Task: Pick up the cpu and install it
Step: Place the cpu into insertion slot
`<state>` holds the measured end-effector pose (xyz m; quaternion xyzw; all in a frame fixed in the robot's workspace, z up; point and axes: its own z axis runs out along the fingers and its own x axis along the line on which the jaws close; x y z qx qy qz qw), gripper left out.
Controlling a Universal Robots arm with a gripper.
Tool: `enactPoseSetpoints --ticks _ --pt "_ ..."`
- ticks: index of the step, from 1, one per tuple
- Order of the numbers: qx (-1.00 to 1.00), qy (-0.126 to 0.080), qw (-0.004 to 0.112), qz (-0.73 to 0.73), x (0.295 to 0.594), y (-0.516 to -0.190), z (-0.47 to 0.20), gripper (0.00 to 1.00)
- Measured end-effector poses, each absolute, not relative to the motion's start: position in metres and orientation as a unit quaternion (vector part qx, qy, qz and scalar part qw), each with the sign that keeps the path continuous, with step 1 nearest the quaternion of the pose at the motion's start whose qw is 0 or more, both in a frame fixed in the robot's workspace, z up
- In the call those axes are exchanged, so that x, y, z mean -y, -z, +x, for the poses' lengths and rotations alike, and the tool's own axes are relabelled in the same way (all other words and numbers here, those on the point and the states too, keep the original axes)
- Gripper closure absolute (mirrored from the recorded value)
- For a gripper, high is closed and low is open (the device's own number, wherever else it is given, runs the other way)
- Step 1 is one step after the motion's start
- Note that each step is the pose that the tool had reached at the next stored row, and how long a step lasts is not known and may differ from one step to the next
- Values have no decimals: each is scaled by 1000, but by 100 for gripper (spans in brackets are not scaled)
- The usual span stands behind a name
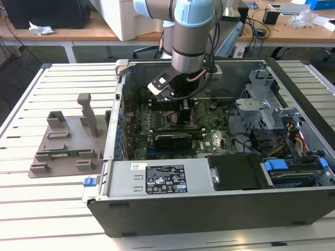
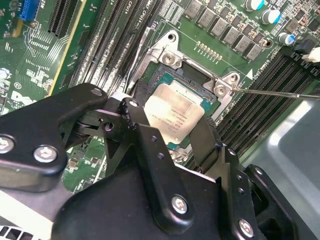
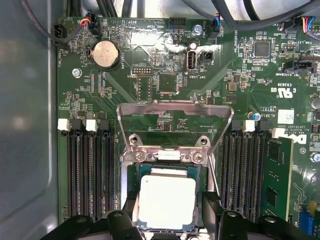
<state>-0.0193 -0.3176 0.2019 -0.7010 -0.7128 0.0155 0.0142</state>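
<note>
The cpu [image 3: 166, 202] is a flat square chip with a silver top. It sits level over the open socket [image 3: 165, 161] on the green motherboard [image 3: 150, 80], and its pale top [image 2: 175, 116] also shows in the second wrist view. My gripper [image 3: 169, 212] is low inside the computer case [image 1: 209, 209], directly above the socket. One black finger [image 3: 131, 207] stands beside one side of the chip and the other finger [image 3: 211, 207] beside the opposite side, but the gripper is not yet shut on it. In the exterior view my gripper [image 1: 180, 102] hangs below the arm's wrist.
The socket's metal load plate [image 3: 175, 120] stands folded open and its thin lever [image 2: 270, 92] sticks out sideways. Memory slots [image 3: 90, 175] flank the socket, one holding a green stick [image 3: 277, 175]. A black card lies mid-view inside the case and a grey fixture [image 1: 65, 146] lies toward the exterior view's left.
</note>
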Motion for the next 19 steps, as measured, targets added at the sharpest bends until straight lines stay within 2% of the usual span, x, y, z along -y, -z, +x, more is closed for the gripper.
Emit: enactPoseSetpoints --ticks 1,2,3,15,17,18,19 --pt "713 -15 14 -701 318 -202 -19 38" --pt "713 -15 15 -701 318 -202 -19 46" --pt "713 -14 15 -701 318 -203 -19 47" --pt "727 -12 18 -686 317 -201 -20 47" --pt "727 -12 18 -686 317 -201 -20 46" --pt "727 -12 18 -686 317 -201 -20 40" --pt "727 -12 18 -686 317 -201 -20 40"
